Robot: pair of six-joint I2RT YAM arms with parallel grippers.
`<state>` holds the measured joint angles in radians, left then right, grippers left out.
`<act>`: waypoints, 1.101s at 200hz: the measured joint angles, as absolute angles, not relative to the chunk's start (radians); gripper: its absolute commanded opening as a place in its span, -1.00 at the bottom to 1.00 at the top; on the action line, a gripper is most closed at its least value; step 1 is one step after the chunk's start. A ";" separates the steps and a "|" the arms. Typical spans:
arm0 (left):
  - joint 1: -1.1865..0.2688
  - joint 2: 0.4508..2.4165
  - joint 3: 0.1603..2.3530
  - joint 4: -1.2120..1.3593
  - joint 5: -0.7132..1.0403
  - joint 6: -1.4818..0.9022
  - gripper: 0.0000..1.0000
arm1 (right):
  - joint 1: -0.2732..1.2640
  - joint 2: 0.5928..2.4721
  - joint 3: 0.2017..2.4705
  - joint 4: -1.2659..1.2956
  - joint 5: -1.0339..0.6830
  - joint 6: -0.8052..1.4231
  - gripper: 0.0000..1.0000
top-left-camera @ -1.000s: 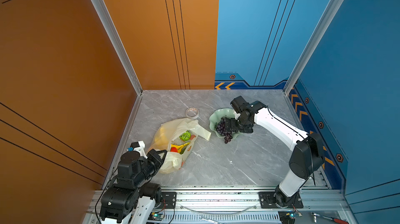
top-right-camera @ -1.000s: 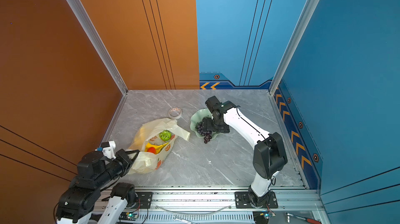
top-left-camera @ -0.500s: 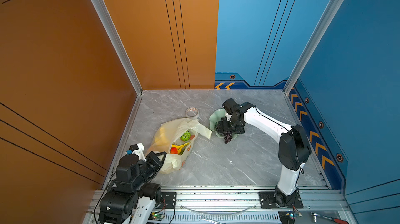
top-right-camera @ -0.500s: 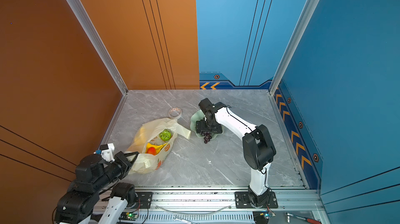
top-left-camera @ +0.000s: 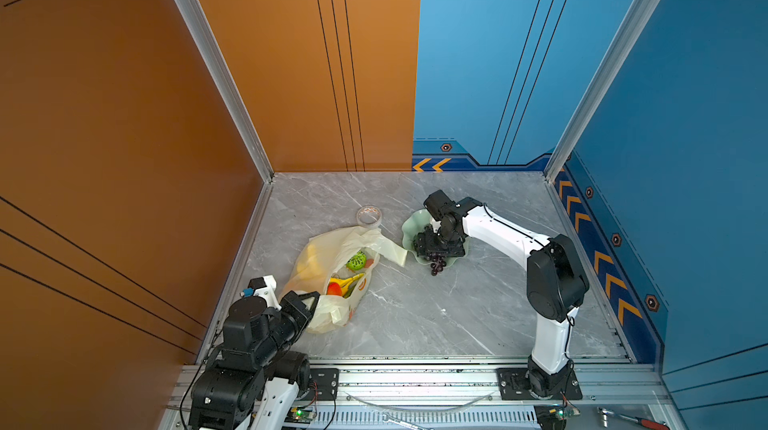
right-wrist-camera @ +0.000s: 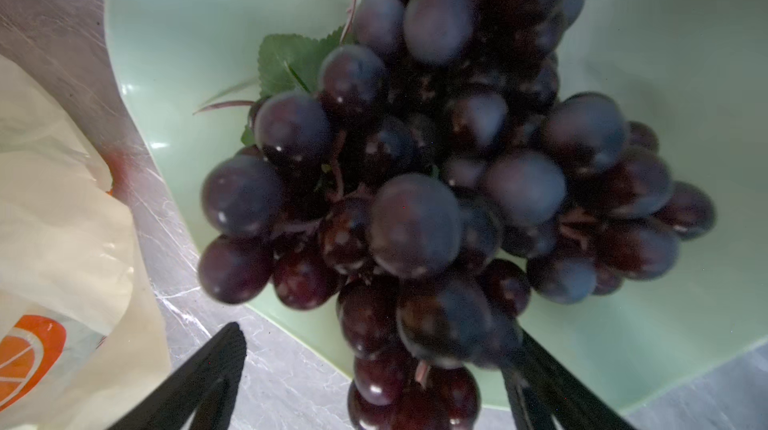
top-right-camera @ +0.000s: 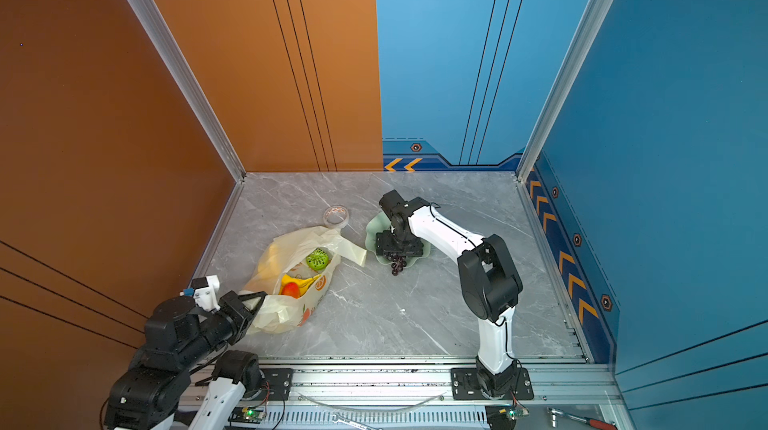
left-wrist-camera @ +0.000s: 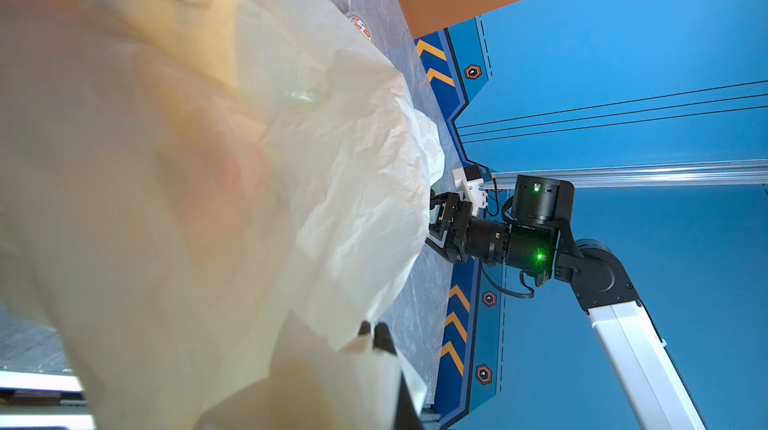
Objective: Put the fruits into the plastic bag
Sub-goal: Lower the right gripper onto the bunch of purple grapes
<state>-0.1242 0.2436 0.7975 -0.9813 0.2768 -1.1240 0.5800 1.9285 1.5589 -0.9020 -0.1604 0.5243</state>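
Cream crinkled film on the left: your left gripper [top-left-camera: 311,301] is pressed together on the near edge of the plastic bag [top-left-camera: 320,247], pinching it so the mouth faces the dish. Inside it lie the green patterned ball [top-left-camera: 356,260], banana bunch [top-left-camera: 348,280] and a red-orange fruit [top-left-camera: 333,290]. The tape roll [top-left-camera: 369,215] sits beyond the bag; skip it. Further right, the grapes [right-wrist-camera: 415,199] lie in the pale green dish [top-left-camera: 409,225]. Their long axis runs from the dish middle over the near rim, with the tail on the table [top-left-camera: 415,315]. Your right gripper [right-wrist-camera: 378,332] is right over them, jaws spread either side of the tail end, across that axis. One finger is clear of the berries; contact on the other I cannot tell. The right arm is the nearer one. The bag mouth lies near, to the grapes' left, so likely close, lift, carry left.
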 measured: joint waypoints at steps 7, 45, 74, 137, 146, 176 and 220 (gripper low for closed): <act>-0.124 0.244 0.797 -0.981 0.277 -1.124 -1.00 | 0.578 1.929 1.559 -0.898 -0.160 0.525 0.76; -0.124 0.244 0.797 -0.981 0.277 -1.124 -1.00 | 0.556 1.955 1.559 -0.874 -0.161 0.540 0.67; -0.124 0.244 0.797 -0.981 0.277 -1.124 -1.00 | 0.545 1.972 1.559 -0.870 -0.161 0.548 0.66; -0.124 0.251 0.797 -0.983 0.277 -1.124 -1.00 | 0.539 1.972 1.517 -0.796 -0.222 0.556 0.73; -0.124 0.251 0.797 -0.985 0.277 -1.124 -1.00 | 0.537 1.972 1.509 -0.783 -0.234 0.558 0.72; -0.124 0.256 0.797 -0.986 0.277 -1.123 -1.00 | 0.530 1.972 1.485 -0.738 -0.264 0.567 0.58; -0.124 0.265 0.807 -0.991 0.277 -1.123 -1.00 | 0.511 1.964 1.441 -0.676 -0.288 0.593 0.31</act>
